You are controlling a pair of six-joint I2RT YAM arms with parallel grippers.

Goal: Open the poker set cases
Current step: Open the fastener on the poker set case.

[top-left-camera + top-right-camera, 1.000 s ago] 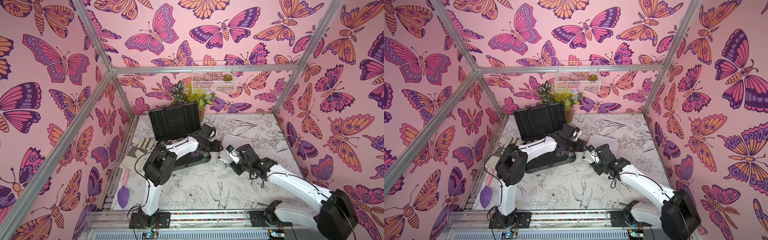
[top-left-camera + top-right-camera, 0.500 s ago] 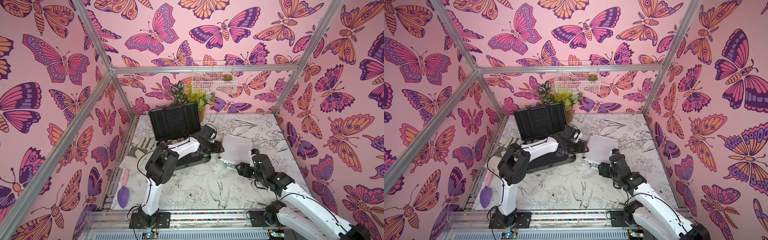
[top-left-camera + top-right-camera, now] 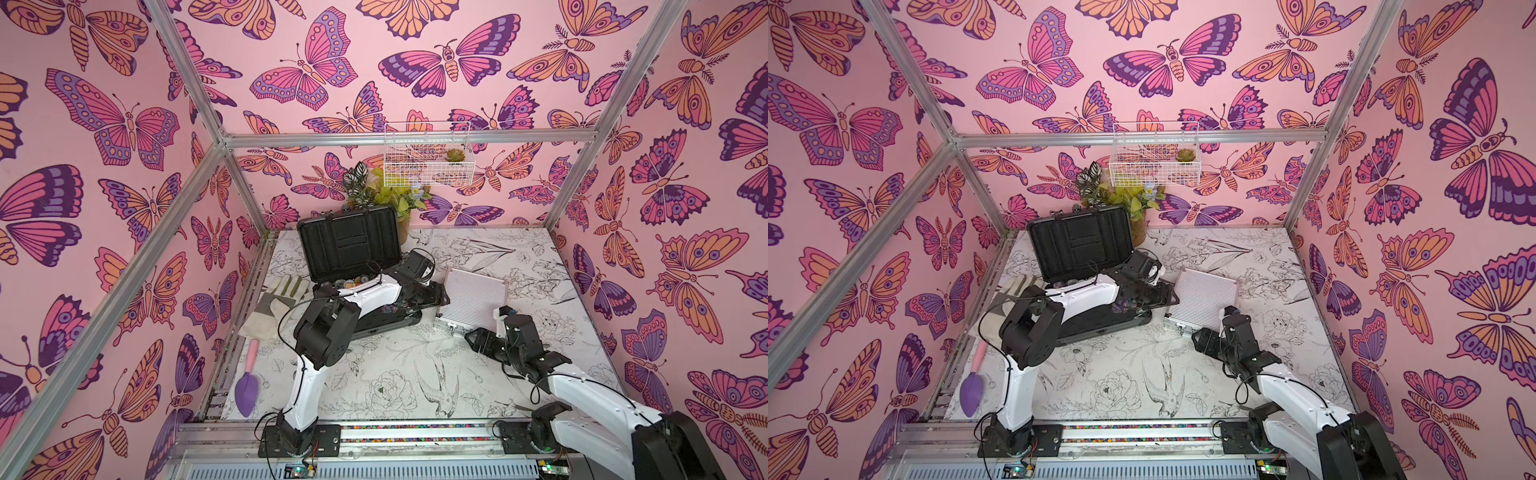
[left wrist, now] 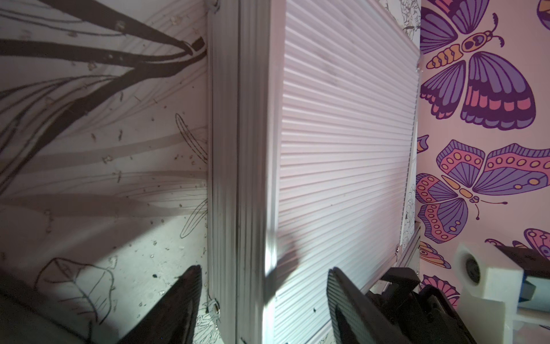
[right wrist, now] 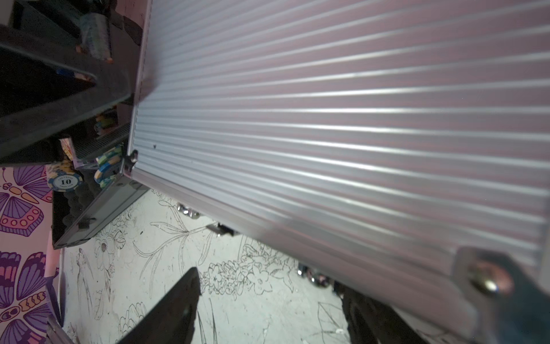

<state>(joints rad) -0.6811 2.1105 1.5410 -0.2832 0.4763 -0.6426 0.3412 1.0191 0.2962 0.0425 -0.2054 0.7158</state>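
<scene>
The larger case [image 3: 351,245] sits at the back left of the table [image 3: 395,374], with its lid [image 3: 1079,245] upright at its rear. The smaller case [image 3: 473,297] lies closed just right of it. A glove [image 3: 266,316] lies just left of it, a trowel [image 3: 248,382] left and before it, and a potted plant [image 3: 386,195] behind it.

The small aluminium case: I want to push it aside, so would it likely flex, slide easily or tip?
The aluminium case probably stays stiff: ribbed metal panel, framed edges. Lying flat on the table, it should slide rather than tip. If it holds chips like the open black case, likely heavy.
</scene>
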